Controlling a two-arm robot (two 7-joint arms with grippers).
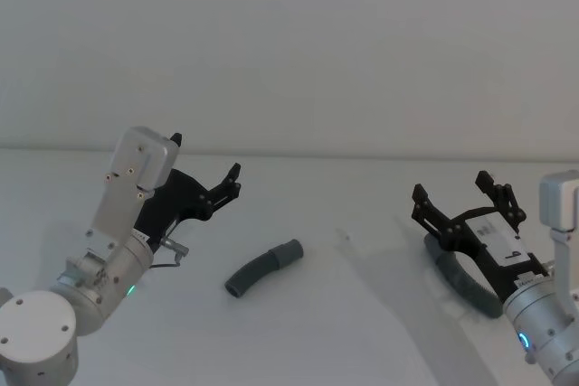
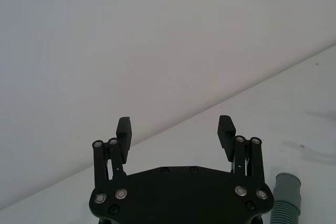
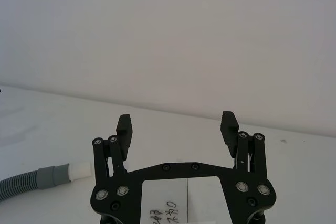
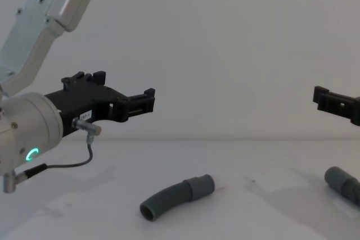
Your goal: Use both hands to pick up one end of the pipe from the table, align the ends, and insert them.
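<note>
Lying diagonally: curved pipe piece point(image 1: 265, 268), collar far-right | left pincer point(image 1: 206, 155) apart | right pincer point(image 1: 451, 185) apart above other piece point(image 1: 466, 285)

Curved grey piece point(image 1: 264, 268), wider collar end far, flat on table point(image 1: 353, 332), right of left claw point(image 1: 206, 155). Ribbed piece point(image 1: 466, 288), grey tip point(image 3: 80, 170), flat below right claw point(image 1: 450, 185).

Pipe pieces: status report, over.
Left tool open, raised beside centre pipe piece. Right tool open, over second pipe piece. Both pieces on table, apart, ungrasped. No obstruction seen.
</note>
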